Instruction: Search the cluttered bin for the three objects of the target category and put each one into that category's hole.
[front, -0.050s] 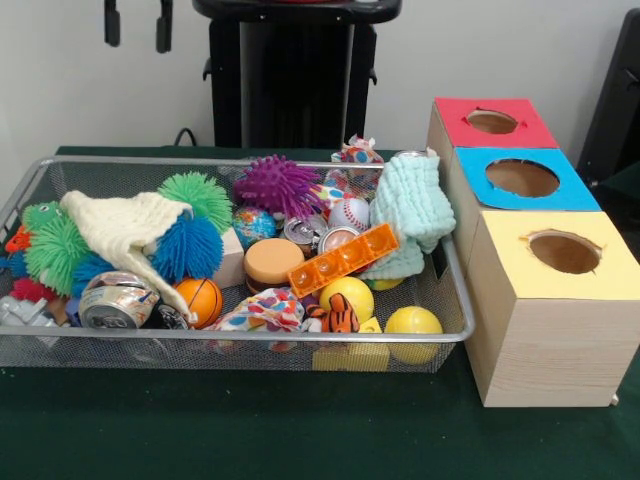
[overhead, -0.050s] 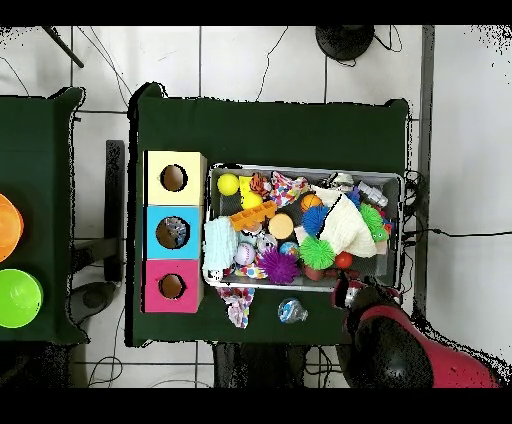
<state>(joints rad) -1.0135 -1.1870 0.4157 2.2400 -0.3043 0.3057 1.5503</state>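
Pincer tips (front, -0.050s: 138, 24) hang at the top edge of the front view, two dark prongs standing apart with nothing between them, well above the wire bin (front, -0.050s: 240, 342). From overhead the red arm (overhead, -0.050s: 395, 345) sits beside the bin's lower right corner, reaching over the green desk's corner.

Three wooden boxes stand in a row touching the bin's end, one hole apiece: red-topped (front, -0.050s: 495, 122), blue-topped (front, -0.050s: 524, 178) and yellow-topped (front, -0.050s: 560, 252). Overhead, something pale seems to lie in the blue hole, though I cannot tell what.

Counted in the bin: two yellow balls (front, -0.050s: 347, 296), one baseball (front, -0.050s: 348, 212), one small basketball (front, -0.050s: 203, 298), one purple spiky ball (front, -0.050s: 277, 185), at least two blue (front, -0.050s: 189, 247), at least two green (front, -0.050s: 197, 194), one crushed can (front, -0.050s: 117, 301), one orange bubble strip (front, -0.050s: 343, 260), one cream cloth (front, -0.050s: 125, 230) and one mint cloth (front, -0.050s: 411, 205).
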